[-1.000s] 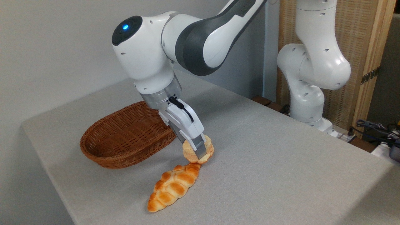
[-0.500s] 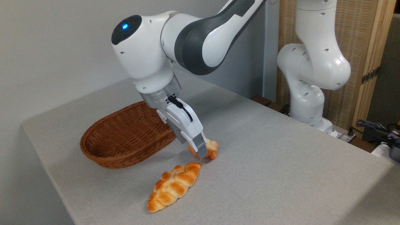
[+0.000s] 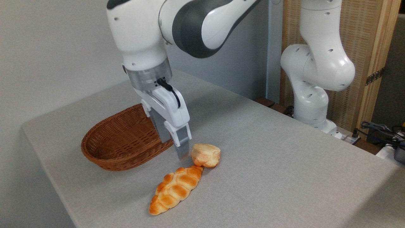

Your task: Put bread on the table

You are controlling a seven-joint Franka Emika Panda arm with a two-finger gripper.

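Observation:
The bread (image 3: 206,154), a small round pale bun with a browned edge, lies on the grey table (image 3: 272,167) just right of the basket. Its lower edge touches the tip of a braided loaf. My gripper (image 3: 175,148) hangs just left of the bun and slightly above the tabletop, pointing down. It is open, holds nothing and is apart from the bun.
A brown wicker basket (image 3: 123,142) sits left of and behind the gripper. A glossy braided loaf (image 3: 177,190) lies in front of the bun. The arm's white base (image 3: 311,104) stands at the back right, with cables (image 3: 383,131) at the right edge.
The gripper let go of the bun, rose and swung left to a more upright pose. The bun now rests flat on the table.

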